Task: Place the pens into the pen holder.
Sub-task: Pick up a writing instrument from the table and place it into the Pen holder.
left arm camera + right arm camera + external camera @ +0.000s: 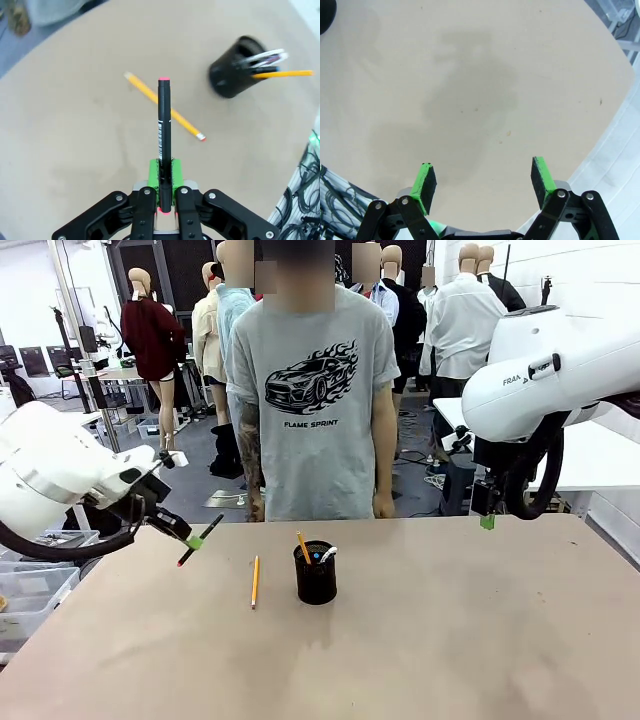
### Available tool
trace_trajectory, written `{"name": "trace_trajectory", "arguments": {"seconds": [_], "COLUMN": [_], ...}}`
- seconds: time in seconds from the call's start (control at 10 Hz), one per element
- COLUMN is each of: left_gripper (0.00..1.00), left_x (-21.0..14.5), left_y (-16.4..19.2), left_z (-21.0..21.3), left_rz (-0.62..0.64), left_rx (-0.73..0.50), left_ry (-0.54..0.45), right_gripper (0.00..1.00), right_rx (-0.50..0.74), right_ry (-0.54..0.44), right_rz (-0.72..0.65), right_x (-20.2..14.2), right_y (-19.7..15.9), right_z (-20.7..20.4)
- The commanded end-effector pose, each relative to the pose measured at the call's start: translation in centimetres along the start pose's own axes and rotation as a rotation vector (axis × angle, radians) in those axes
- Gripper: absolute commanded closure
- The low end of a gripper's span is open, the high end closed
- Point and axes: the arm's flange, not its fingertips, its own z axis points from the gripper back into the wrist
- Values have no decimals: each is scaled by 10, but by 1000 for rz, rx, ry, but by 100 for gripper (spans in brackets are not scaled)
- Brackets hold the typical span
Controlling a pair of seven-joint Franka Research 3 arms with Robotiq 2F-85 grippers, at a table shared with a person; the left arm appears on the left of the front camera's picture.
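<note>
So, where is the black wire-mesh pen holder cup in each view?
Front view: black wire-mesh pen holder cup, near picture centre.
Left wrist view: the holder, upper right, blurred.
Right wrist view: dark edge in top left corner, probably the holder.
Shared landmark: loose yellow pencil lying beside it, front and left wrist views.

Pen holder (231, 72) blurred, black pen (164, 125) rear partly hidden between left claw (164, 167) pads (154, 172)
</note>
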Motion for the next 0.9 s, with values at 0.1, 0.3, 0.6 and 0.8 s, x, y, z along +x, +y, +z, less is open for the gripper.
{"name": "trace_trajectory", "arguments": {"seconds": [0.1, 0.3, 0.6, 0.8], "left_gripper": [100, 100, 100, 100], "left_x": [-16, -8, 11, 10], "left_y": [-7, -19, -49, -36], "left_z": [5, 2, -21, 6], "left_rz": [-172, -215, -234, -236], "left_rx": [-279, -352, -511, -394], "left_ry": [-229, -426, -593, -509], "right_gripper": [6, 6, 6, 6], "right_rx": [-3, -3, -3, -3], "right_ry": [1, 1, 1, 1], "right_rz": [-8, -8, -8, -8], "right_x": [0, 0, 0, 0], "right_y": [0, 0, 0, 0], "right_z": [0, 0, 0, 0]}}
